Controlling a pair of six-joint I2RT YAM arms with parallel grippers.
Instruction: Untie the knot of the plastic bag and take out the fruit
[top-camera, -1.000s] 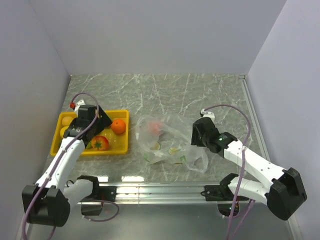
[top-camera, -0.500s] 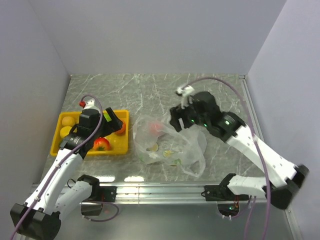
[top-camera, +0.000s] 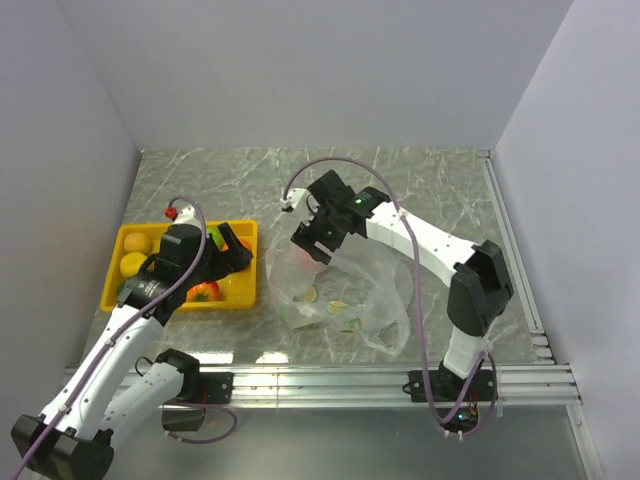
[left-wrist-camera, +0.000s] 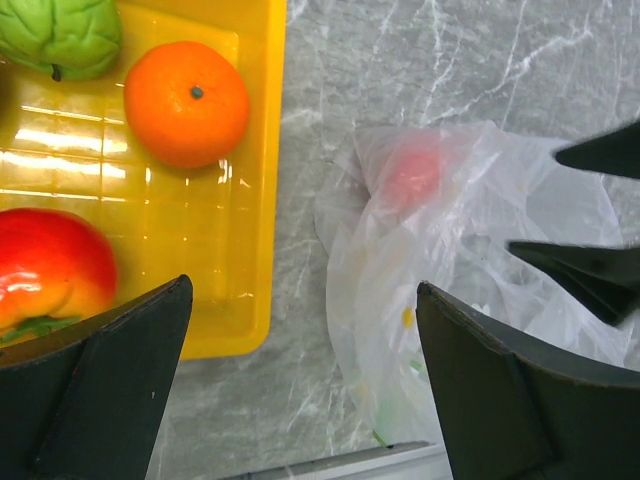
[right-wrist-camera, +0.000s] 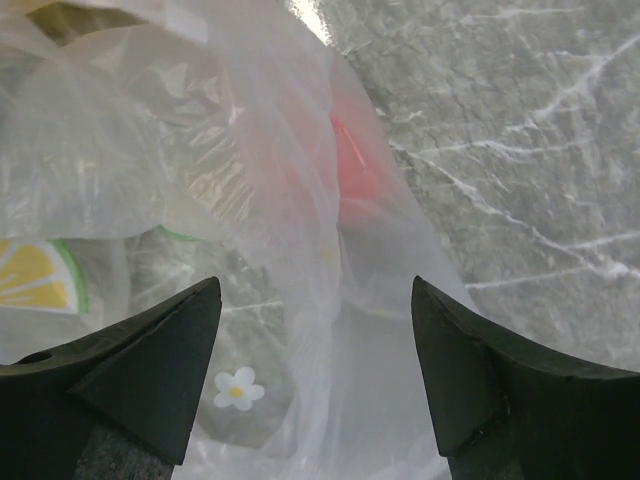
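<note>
1. The bag (top-camera: 345, 300) lay crumpled on the table (top-camera: 420, 180), just right of the yellow tray (top-camera: 112, 290). In the left wrist view a narrow strip of table showed between them.
2. At the bag's far end we saw a pink fruit (right-wrist-camera: 352, 160) inside it, blurred by the plastic. The plastic carried printed lemon slices and small flowers.
3. The right gripper (right-wrist-camera: 315, 375) hung over that far end, above the pink fruit. Its fingers were spread wide with nothing between them. We could not tell whether the tips touched the plastic.
4. The left gripper (left-wrist-camera: 305, 390) hovered over the tray's right wall and the strip of table beside it. It was likewise spread wide and empty, well above the surface.
5. In the tray an orange (left-wrist-camera: 187, 103) sat close to the right wall, with a wrinkled green fruit (left-wrist-camera: 58, 35) just beside it.
6. A red fruit (left-wrist-camera: 50, 265) lay in the tray apart from the orange, partly hidden by the left finger.
7. Two yellow fruits (top-camera: 132, 264) sat together at the tray's left end, well apart from both grippers.
</note>
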